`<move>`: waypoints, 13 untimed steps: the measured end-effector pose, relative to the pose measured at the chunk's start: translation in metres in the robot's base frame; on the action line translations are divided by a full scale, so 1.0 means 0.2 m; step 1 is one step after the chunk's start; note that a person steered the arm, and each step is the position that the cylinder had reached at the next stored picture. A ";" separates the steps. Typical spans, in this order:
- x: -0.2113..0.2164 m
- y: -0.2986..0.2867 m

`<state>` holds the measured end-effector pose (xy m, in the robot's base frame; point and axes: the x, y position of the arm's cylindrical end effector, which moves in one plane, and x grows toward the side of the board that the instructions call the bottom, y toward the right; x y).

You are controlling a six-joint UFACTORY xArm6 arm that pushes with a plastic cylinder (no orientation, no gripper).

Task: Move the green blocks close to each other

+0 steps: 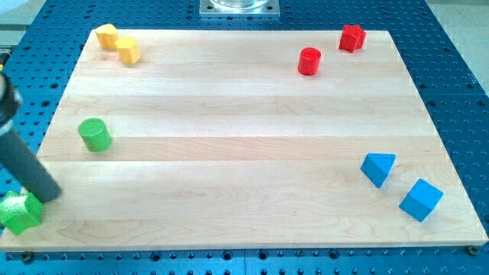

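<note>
Green cylinder on board's left, second green block at bottom-left corner, my tip touching it, no pincer fitted.

Your arm's rod, plain and dark

You see a straight, smooth, dark grey-black cylinder; my tip is its blunt end, without visible markings or cables.

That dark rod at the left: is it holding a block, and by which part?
Nothing is held. My tip only touches the upper right side of the green block at the board's bottom-left corner; it can push, not grip.
</note>
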<state>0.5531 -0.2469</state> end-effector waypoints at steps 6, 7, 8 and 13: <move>0.31 -0.20; 0.29 -0.24; 0.13 -0.17; -0.30 -0.26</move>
<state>0.4930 -0.2986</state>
